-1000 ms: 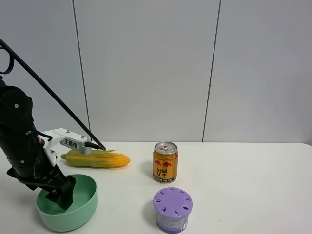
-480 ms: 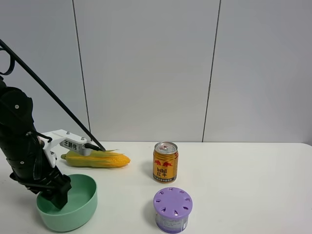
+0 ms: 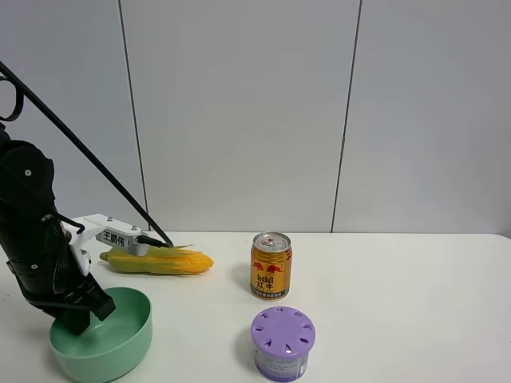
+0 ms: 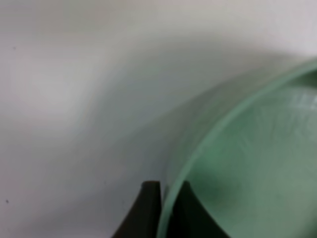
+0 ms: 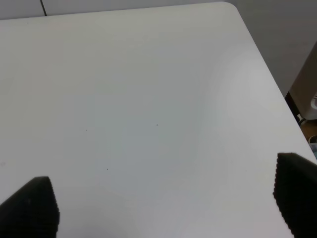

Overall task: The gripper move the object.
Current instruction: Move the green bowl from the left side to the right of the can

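The mint-green bowl [image 3: 108,345] sits at the front left of the white table. My left gripper [image 3: 77,317], a black claw on a black arm with a white labelled box [image 3: 112,234], is shut on the bowl's left rim. In the left wrist view the two black fingers pinch the thin green rim [image 4: 198,148] between them, the gripper [image 4: 165,191] straddling it. My right gripper [image 5: 163,206] is open and empty over bare table; only its two black fingertips [image 5: 29,206] show. It is out of the exterior high view.
A corn cob [image 3: 160,261] lies behind the bowl. A gold can [image 3: 271,266] stands mid-table. A purple-lidded container [image 3: 283,343] stands in front of the can. The table's right corner and edge [image 5: 257,59] show in the right wrist view.
My left gripper has dragged the bowl a little to the left and toward the front edge. The can, corn and purple-lidded container have not moved.
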